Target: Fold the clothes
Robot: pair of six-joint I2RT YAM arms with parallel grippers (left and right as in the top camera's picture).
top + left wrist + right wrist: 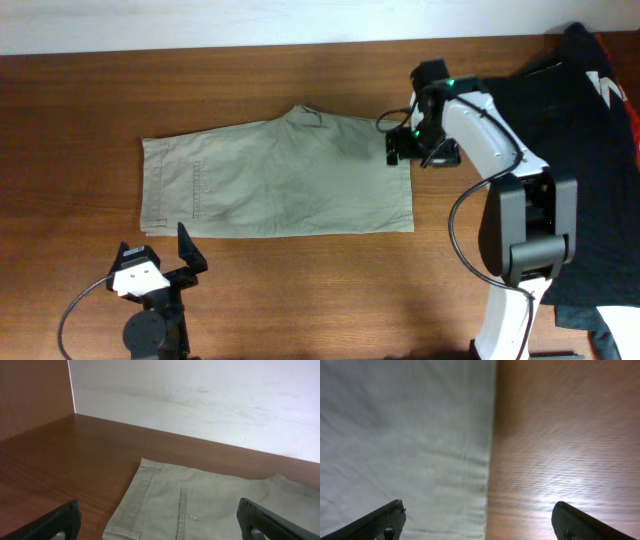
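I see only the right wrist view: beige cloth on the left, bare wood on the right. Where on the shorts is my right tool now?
Observer: The right tool is over the right edge of the shorts, close to the far corner.
Operator: Where is the left tool?
Observer: The left tool is open near the front of the table, just before the near left corner of the shorts. It holds nothing.
Operator: Is anything else near my arm?
Observer: Yes, a black garment lies at the right end of the table, beyond the right arm.
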